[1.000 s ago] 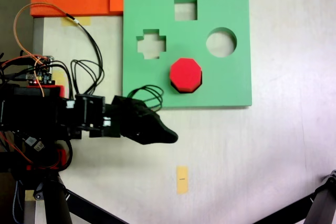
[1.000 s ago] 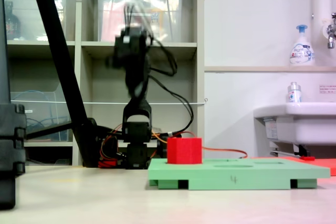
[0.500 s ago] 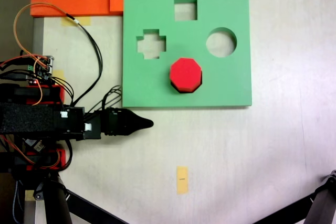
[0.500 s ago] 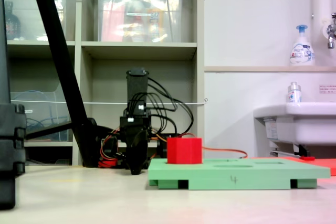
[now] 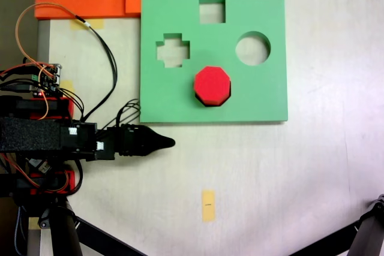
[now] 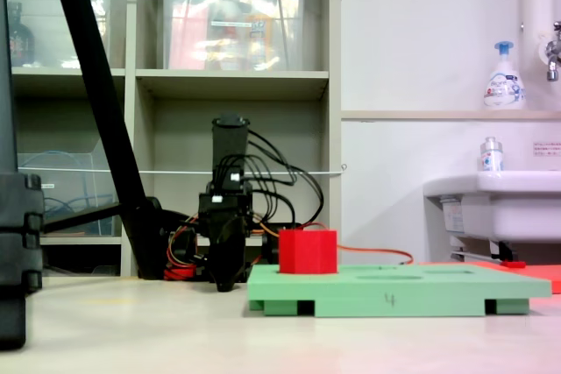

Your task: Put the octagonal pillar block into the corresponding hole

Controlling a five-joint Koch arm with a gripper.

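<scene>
Our fingers [image 5: 170,142] come to a single dark point in the top-down fixed view, low on the bench [image 5: 300,178], empty and well apart from the octagonal pillar block [image 5: 212,84]; we cannot tell whether they are parted. The arm has folded back from its reach a second ago. The block sits in its hole in the green board [image 5: 264,94]. In the side fixed view, the block [image 6: 308,251] stands proud of the board [image 6: 394,289], so we judge the placing done.
</scene>
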